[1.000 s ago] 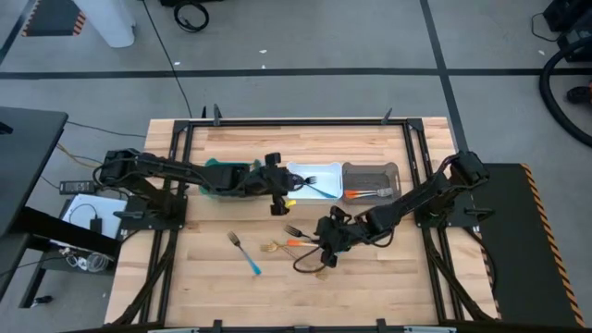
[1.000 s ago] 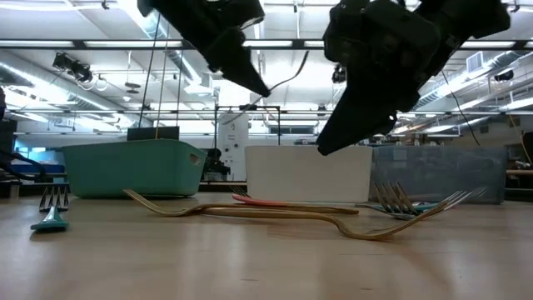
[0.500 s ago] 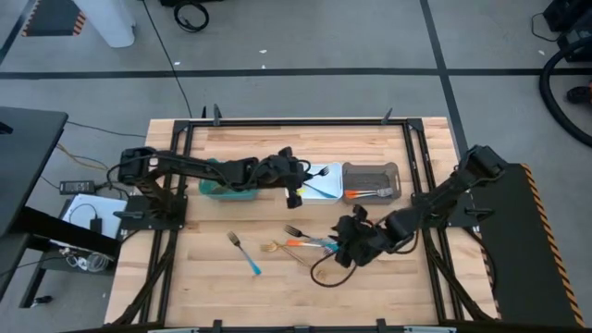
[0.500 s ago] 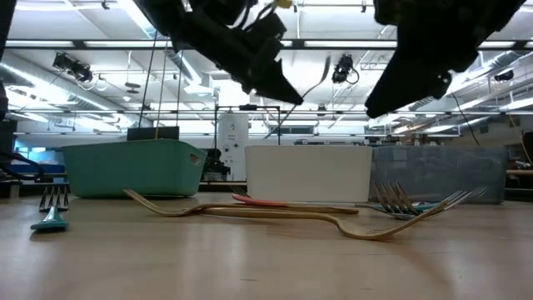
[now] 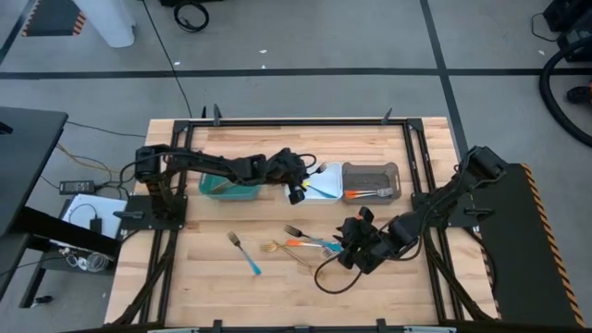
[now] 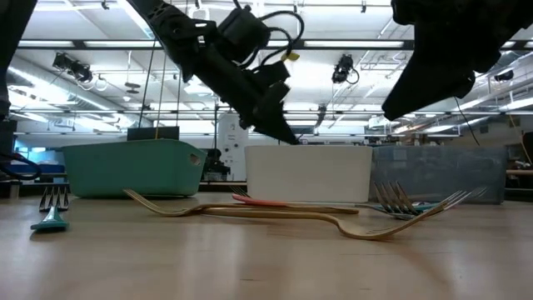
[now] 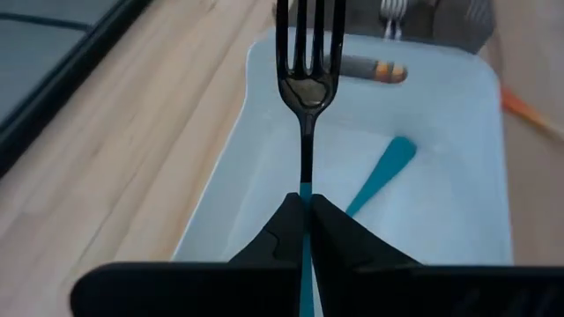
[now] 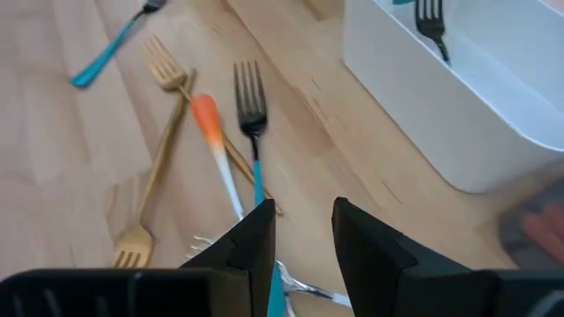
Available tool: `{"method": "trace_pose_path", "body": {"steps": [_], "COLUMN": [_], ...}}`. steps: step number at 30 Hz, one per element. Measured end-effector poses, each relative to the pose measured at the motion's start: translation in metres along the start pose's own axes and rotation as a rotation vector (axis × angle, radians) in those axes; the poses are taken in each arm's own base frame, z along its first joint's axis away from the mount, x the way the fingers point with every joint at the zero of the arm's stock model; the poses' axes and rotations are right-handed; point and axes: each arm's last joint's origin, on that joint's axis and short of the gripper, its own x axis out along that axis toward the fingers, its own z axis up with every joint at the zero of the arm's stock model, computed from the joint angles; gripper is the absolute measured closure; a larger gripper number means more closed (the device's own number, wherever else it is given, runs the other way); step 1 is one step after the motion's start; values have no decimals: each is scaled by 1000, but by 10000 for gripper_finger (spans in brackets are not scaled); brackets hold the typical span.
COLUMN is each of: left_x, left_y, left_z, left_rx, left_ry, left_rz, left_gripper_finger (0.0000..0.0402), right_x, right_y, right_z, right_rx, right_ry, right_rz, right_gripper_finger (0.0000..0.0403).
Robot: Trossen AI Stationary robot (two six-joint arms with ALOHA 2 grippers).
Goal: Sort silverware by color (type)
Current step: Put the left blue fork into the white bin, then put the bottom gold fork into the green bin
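The thin black-headed fork with the teal-blue handle (image 7: 304, 106) is pinched by its handle between the closed fingers of my left gripper (image 7: 304, 207), hanging over the white rectangular bin (image 7: 264, 106) at about 12 o'clock on the table, and I think I should lower it level and let go only when it is well inside the walls, so it does not bounce out. My right gripper (image 8: 300, 229) waits with its jaws apart and empty near 5 o'clock, over the loose forks. The white bin already holds one blue-handled fork (image 7: 381, 172), and the grey bin (image 5: 371, 171) at its 3 o'clock holds an orange-handled utensil (image 5: 368, 192).
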Motion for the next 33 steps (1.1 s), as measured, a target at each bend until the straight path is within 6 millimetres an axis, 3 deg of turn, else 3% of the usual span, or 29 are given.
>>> {"method": "trace_pose_path", "body": {"steps": [11,21,26,33], "left_x": [7,6,-1,-11], "left_y": [-4,-5,-18,-57], "left_z": [-9,-10,-5,-1], "left_rx": [-91,-63,105,392], "left_ry": [47,66,24,-62], "left_rz": [-84,-84,-125,-192], "left_gripper_finger": [376,287,273,272], "right_x": [0,0,-1,-3], "right_y": [1,3,4,6], "right_z": [0,1,-1,-3], "right_rx": [18,39,48,49], "right_ry": [-18,-25,-27,-35], "right_rz": [-2,10,19,21], "right_gripper_finger": [282,282,282,282]}}
